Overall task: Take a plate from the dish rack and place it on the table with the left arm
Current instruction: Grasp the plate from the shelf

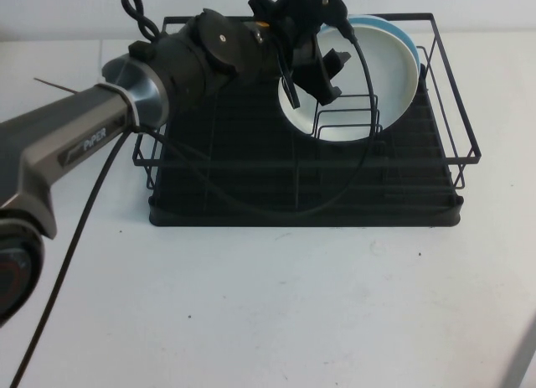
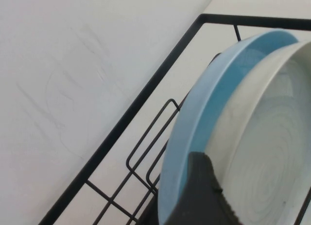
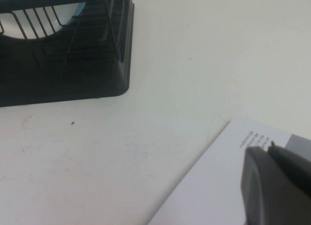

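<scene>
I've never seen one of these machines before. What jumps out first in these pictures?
The big black left arm reaches across the black wire dish rack, its left gripper open right at the white plate, which leans in the rack's far right part. A light blue plate stands just behind the white one. The right gripper sits off to the side over a printed sheet on the white table.

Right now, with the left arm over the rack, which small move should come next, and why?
Probably lower the left gripper so its open jaws straddle the rim of the white plate, then close. The plate leans on the light blue plate in the dish rack, not yet gripped. The right gripper rests off to the side.
</scene>
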Motion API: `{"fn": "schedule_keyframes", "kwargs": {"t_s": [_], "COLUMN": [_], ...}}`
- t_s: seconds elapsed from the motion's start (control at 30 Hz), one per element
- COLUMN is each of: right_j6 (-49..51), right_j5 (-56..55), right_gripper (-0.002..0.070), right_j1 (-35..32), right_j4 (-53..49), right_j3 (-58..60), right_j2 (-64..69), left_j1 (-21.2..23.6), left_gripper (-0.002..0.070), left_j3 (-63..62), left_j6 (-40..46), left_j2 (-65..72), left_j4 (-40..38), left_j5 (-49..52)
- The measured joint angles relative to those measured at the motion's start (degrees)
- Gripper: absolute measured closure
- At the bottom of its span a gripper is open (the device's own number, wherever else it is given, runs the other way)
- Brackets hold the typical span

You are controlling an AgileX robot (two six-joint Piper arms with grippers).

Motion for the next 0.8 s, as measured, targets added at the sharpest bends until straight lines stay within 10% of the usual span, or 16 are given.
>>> {"fn": "schedule_keyframes", "kwargs": {"t_s": [0.8], "right_j6": [0.0], "right_j5": [0.0], "right_gripper": [0.0694], "right_j1": [0.0], "right_j4": [0.0], "right_j3": [0.0], "right_j2": [0.0], "left_j1": [0.0], "left_gripper": [0.0268], "left_j3": [-0.3], "left_j6": [0.2], "left_j2": [3.6], "left_j4": [-0.5], "left_j5": [-5.4]}}
